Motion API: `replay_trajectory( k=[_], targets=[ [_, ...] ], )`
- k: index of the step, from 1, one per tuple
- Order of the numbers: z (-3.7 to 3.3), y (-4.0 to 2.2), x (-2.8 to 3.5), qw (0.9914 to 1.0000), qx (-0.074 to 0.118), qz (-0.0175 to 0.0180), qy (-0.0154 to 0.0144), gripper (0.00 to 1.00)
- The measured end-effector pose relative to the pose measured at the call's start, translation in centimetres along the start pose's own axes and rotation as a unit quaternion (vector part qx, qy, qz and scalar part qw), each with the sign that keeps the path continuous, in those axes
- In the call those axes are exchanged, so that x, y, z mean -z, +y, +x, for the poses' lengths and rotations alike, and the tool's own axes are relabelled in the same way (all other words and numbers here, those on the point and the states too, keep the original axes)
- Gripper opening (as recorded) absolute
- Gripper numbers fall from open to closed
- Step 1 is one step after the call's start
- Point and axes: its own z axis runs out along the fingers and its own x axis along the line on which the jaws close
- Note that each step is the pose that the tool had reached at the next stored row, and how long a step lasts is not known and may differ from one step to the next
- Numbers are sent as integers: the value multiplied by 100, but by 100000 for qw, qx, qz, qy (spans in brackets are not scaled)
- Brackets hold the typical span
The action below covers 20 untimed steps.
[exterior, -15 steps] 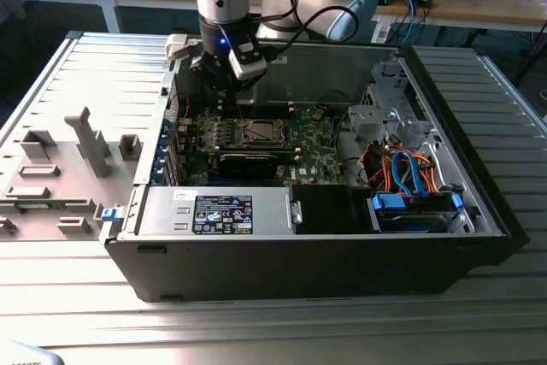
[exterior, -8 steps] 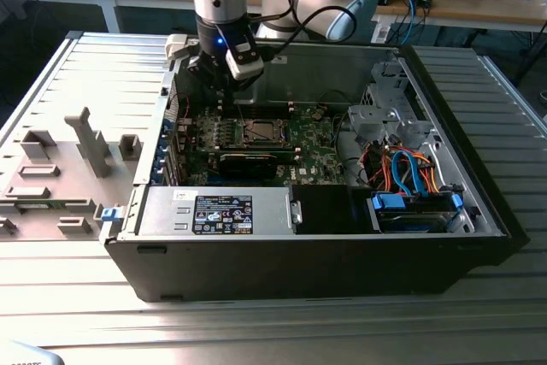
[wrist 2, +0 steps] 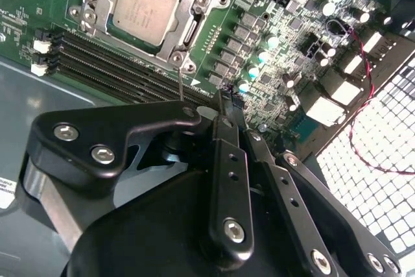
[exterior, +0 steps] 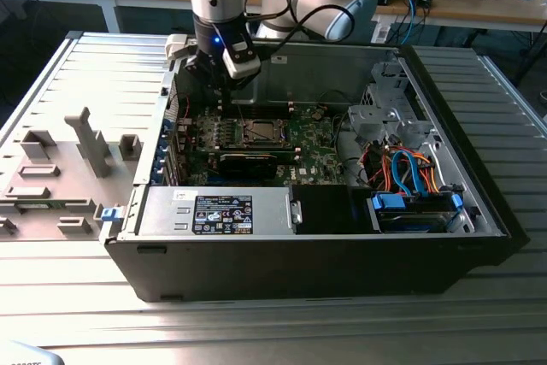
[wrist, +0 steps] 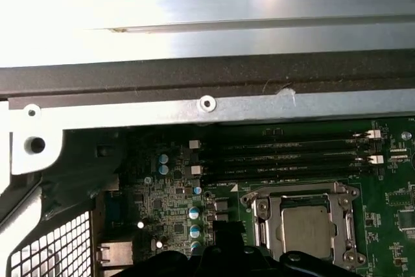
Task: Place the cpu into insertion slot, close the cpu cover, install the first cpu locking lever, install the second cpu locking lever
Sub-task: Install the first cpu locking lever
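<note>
Cpu [wrist 2: 144,6] sits in its socket, just beyond the hand [wrist 2: 224,105]

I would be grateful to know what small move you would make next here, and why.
Probably ease the gripper sideways onto the thin lever rod and begin pressing it down. The cpu lies seated with the cpu cover flat around it, while that rod stands free at the socket's corner, right beside the gripper tip.
</note>
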Motion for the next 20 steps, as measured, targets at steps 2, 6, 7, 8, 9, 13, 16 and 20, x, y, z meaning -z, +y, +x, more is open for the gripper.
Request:
replay_trajectory(
  k=[2, 6, 7, 8, 9, 13, 16, 20],
  targets=[
    [8, 25, -1, 100000, -5, -96, 7, 11],
    [13, 67, -5, 100000, 243, -169, 24, 11],
    [14, 80, -6, 99999, 337, -172, 29, 11],
    [15, 114, -9, 99998, 520, -180, 36, 11],
    [17, 145, -11, 99998, 591, -182, 40, 11],
    [-9, 162, -17, 99998, 678, -186, 46, 11],
    [-40, 165, -19, 99997, 712, -187, 50, 11],
    [-81, 169, -20, 99997, 770, -190, 56, 11]
  ],
)
